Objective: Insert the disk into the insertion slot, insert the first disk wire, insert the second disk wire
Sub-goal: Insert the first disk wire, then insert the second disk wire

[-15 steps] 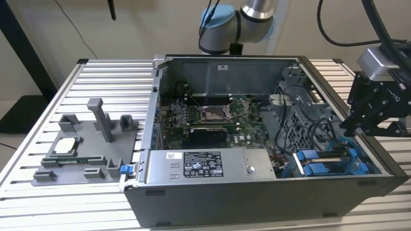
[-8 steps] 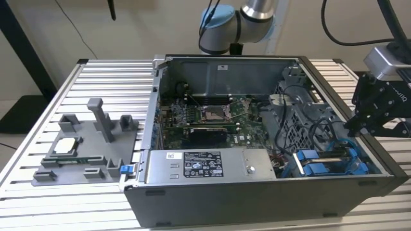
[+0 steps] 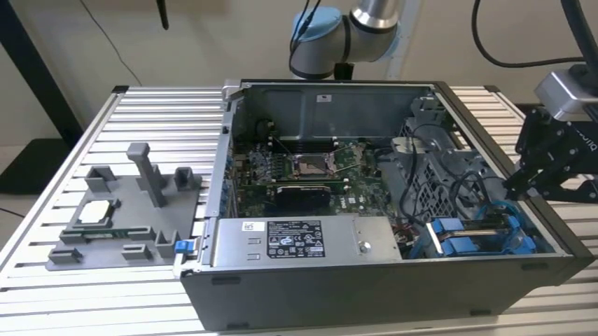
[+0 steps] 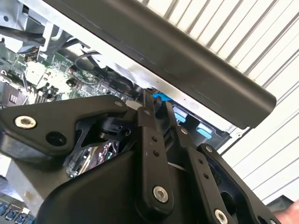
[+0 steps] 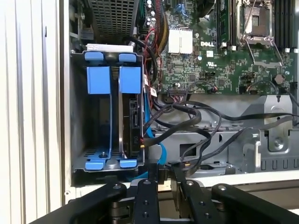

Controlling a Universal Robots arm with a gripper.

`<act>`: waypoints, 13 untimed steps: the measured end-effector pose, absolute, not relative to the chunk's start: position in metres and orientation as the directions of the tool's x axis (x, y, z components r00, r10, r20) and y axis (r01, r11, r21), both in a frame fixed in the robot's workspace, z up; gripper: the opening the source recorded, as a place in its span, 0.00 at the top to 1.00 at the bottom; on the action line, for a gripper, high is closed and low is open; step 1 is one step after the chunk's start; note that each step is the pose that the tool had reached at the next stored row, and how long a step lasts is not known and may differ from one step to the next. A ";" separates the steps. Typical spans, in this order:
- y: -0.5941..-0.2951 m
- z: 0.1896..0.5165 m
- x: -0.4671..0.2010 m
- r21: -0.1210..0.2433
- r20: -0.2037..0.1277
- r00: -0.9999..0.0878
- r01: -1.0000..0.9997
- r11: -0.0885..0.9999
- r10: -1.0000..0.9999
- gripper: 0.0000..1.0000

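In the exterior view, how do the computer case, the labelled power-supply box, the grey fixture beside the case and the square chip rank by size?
1. computer case, by far the largest.
2-3. grey fixture and power-supply box look about alike; I would not rank them.
4. square chip on the fixture, smallest.

Along the front edge of the case (image 3: pixel 374 297) in the exterior view, the grey power-supply box (image 3: pixel 374 238) carries a black label (image 3: pixel 294 240). The label holds rows of white print and round marks, all too small to read. A small white sticker (image 3: pixel 248 225) sits at the box's corner toward the exterior view's left (barcode-like, no character legible). A second white sticker (image 3: pixel 323 98) on the case's rear wall is equally unreadable. White letters run along the black body of the gripper (image 3: pixel 516 189), cut off at the picture's edge. In the first wrist view the motherboard (image 5: pixel 224 60) bears a short white maker's word and tiny component codes.
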State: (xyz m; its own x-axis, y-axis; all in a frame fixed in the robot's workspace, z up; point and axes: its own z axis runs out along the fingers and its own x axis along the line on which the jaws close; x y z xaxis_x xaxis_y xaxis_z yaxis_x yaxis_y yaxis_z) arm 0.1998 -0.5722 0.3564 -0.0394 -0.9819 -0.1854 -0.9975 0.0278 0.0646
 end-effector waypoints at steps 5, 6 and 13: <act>-0.572 0.356 0.199 0.062 -0.213 -0.042 -0.998 0.029 -0.976 1.00; -0.572 0.356 0.199 0.062 -0.217 -0.042 -0.998 0.029 -0.975 1.00; -0.572 0.356 0.198 0.062 -0.234 -0.042 -0.998 0.029 -0.971 1.00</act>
